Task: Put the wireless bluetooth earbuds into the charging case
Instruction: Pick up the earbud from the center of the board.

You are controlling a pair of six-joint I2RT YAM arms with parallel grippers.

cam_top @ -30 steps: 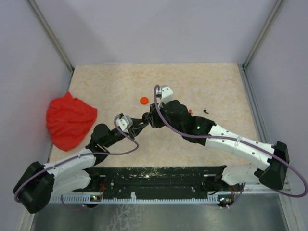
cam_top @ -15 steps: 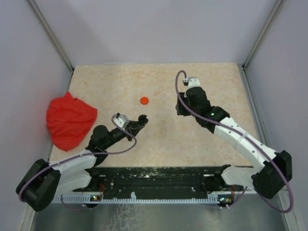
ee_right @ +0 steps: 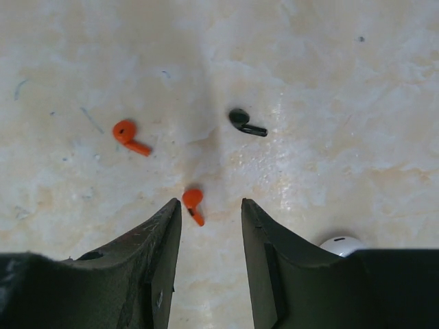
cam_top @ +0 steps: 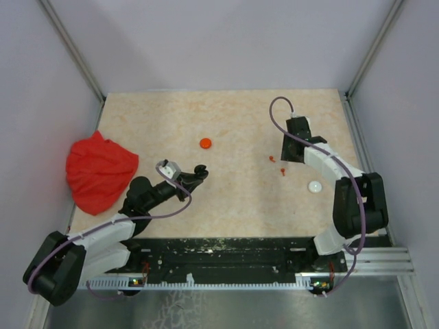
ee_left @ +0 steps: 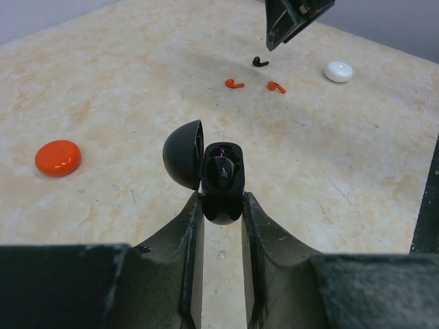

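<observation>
Left gripper [ee_left: 221, 205] first: jaws were clamped on the lower body of the black charging case [ee_left: 223, 179]. The case stood upright, its lid [ee_left: 182, 155] swung open toward 9 o'clock. The inside was too dark to tell what it held.

Across to the right gripper [ee_right: 208, 218]: jaws were apart, nothing between the pads, pointed down at the table [ee_right: 329, 82]. In the wrist view, the near orange earbud [ee_right: 193, 204] lay right in the gap between the tips. The far orange earbud [ee_right: 130, 137] lay at 10 o'clock from it and the black earbud [ee_right: 245, 123] at 1 o'clock, all three apart on the tabletop and well clear of the case. A white disc [ee_right: 341, 245] peeked out at 4 o'clock.

From above, an orange disc [cam_top: 205, 142] sat at 12 o'clock of the case. A red cloth [cam_top: 101, 171] lay out at 9 o'clock.
</observation>
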